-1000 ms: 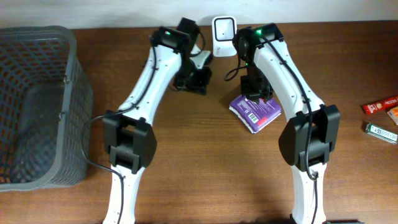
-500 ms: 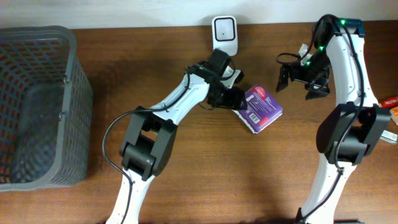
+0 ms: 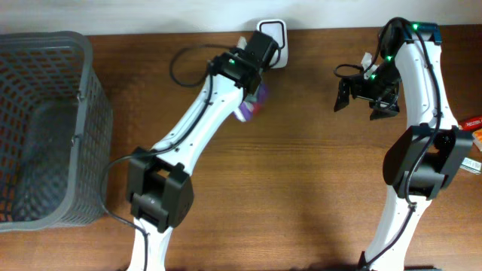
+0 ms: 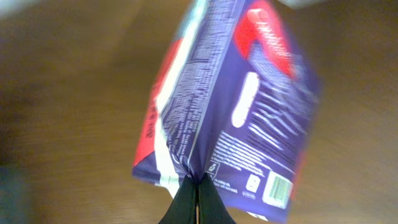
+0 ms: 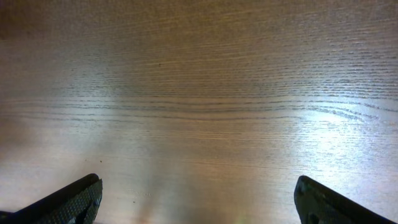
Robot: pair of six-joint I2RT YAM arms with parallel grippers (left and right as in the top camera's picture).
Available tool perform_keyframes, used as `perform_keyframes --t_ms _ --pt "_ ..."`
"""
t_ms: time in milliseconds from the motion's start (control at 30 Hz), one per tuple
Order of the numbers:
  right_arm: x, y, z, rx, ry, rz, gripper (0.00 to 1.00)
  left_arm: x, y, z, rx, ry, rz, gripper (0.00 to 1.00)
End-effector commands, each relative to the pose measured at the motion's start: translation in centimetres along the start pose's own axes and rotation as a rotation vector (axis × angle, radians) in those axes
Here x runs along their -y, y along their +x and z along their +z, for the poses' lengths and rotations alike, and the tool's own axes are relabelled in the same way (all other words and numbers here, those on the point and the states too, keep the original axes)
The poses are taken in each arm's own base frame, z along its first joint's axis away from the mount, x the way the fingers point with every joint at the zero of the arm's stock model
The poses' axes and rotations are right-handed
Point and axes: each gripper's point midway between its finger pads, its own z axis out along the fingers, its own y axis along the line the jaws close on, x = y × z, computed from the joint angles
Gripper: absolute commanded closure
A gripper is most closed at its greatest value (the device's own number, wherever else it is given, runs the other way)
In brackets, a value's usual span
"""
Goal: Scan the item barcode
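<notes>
- The table (image 3: pixel 301 188) is brown wood grain; both arms reach across it towards the scanner (image 3: pixel 273 31), which stands at the far edge.
- The basket (image 3: pixel 98 120), a grey mesh type, sits far to the left of the scanner and extends from near the far edge back towards the arm bases.
- Several small packages (image 3: pixel 461 126) lie at the table's right edge, well apart from the scanner and nearer than it.
- The right gripper (image 5: pixel 199 208) hangs to the right of the scanner, slightly nearer than it. Its fingers are spread wide, with only bare table between them.
- The left gripper (image 4: pixel 198 202) is positioned just beside the scanner on its near-left side. Its fingertips are pressed together on the seam at one end of the packet (image 4: pixel 236 112).
- The packet is purple with red and white areas and fine print. It extends away from the fingertips with one narrow side turned to the wrist camera.
- A small striped panel (image 4: pixel 278 190) sits on the packet's corner by the fingertips; the picture is too blurred to read it.
- From overhead, only a purple corner of the packet shows from under the left arm (image 3: pixel 203 120), close to the scanner's near-left side. Whether the packet touches the table cannot be told.
</notes>
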Motion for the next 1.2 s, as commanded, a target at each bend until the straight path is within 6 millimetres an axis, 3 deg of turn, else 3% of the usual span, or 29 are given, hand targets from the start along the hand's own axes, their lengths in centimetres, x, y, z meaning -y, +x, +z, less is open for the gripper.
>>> perform_keyframes --t_ms 0,67,167,267,333,433,467,500,533,600,667,700,767,833,867,900,933,1000,1067,1100,1167 --pt "-0.1 -0.2 -1.3 0.041 0.002 -0.032 0.01 -11.0 -3.4 -6.0 0.196 -0.630 -0.036 1.00" --pt "-0.1 -0.2 -1.3 0.041 0.002 -0.038 0.01 -13.7 -3.8 -8.5 0.244 -0.840 -0.045 1.00" --pt "-0.1 -0.1 -1.3 0.040 0.002 -0.040 0.01 -13.8 -2.8 -7.4 0.229 -0.853 -0.056 1.00" --pt "-0.1 0.0 -1.3 0.036 0.002 -0.040 0.01 -14.7 0.4 -3.6 0.114 -0.868 0.004 1.00" --pt "-0.1 0.0 -1.3 0.037 0.002 -0.040 0.01 -13.9 3.4 -1.3 0.045 -0.866 0.063 1.00" --pt "-0.1 0.0 -1.3 0.037 0.002 -0.040 0.01 -8.5 6.5 1.2 -0.053 -0.628 0.120 1.00" --pt "-0.1 0.0 -1.3 0.037 0.002 -0.040 0.01 -5.8 7.1 1.3 -0.063 -0.543 0.142 1.00" --pt "-0.1 0.0 -1.3 0.036 0.002 -0.040 0.01 -1.8 8.2 0.9 -0.076 -0.436 0.191 1.00" --pt "-0.1 0.0 -1.3 0.037 0.002 -0.040 0.01 0.3 8.6 0.3 -0.061 -0.408 0.229 1.00" --pt "-0.1 0.0 -1.3 0.037 0.002 -0.040 0.01 5.7 10.3 -1.0 -0.057 -0.281 0.302 0.68" --pt "-0.1 0.0 -1.3 0.036 0.002 -0.039 0.01 9.1 12.0 -1.5 -0.109 -0.124 0.310 0.57" --pt "-0.1 0.0 -1.3 0.034 0.002 -0.039 0.01 9.5 11.8 -1.8 -0.127 -0.058 0.278 0.54" --pt "-0.4 0.0 -1.3 0.034 -0.010 -0.042 0.01 6.8 8.4 -3.8 -0.096 0.003 0.144 0.53" --pt "-2.3 0.1 -1.2 0.033 -0.084 -0.058 0.01 1.9 5.5 -5.6 -0.038 -0.006 -0.013 0.44" --pt "-5.2 -0.1 -1.0 0.044 -0.154 -0.106 0.01 -2.7 4.1 -6.3 -0.013 -0.029 -0.134 0.38" --pt "-7.1 -0.5 -0.6 0.063 -0.155 -0.159 0.01 -6.1 3.5 -6.5 -0.003 -0.054 -0.204 0.11" --pt "-8.8 -0.7 -0.2 0.080 -0.153 -0.206 0.01 -7.7 3.4 -6.4 -0.005 -0.070 -0.235 0.01" --pt "-14.8 -1.1 1.2 0.149 -0.130 -0.377 0.01 -11.2 4.1 -5.6 -0.044 -0.115 -0.312 0.01" --pt "-19.5 -1.1 2.4 0.222 -0.067 -0.502 0.01 -13.4 5.1 -4.9 -0.090 -0.127 -0.410 0.01" --pt "-21.1 -1.3 2.9 0.258 -0.037 -0.517 0.00 -13.8 5.3 -4.7 -0.109 -0.109 -0.429 0.01" --pt "-25.4 -1.2 4.7 0.315 -0.032 -0.579 0.09 -14.8 5.8 -4.2 -0.140 -0.076 -0.471 0.01"
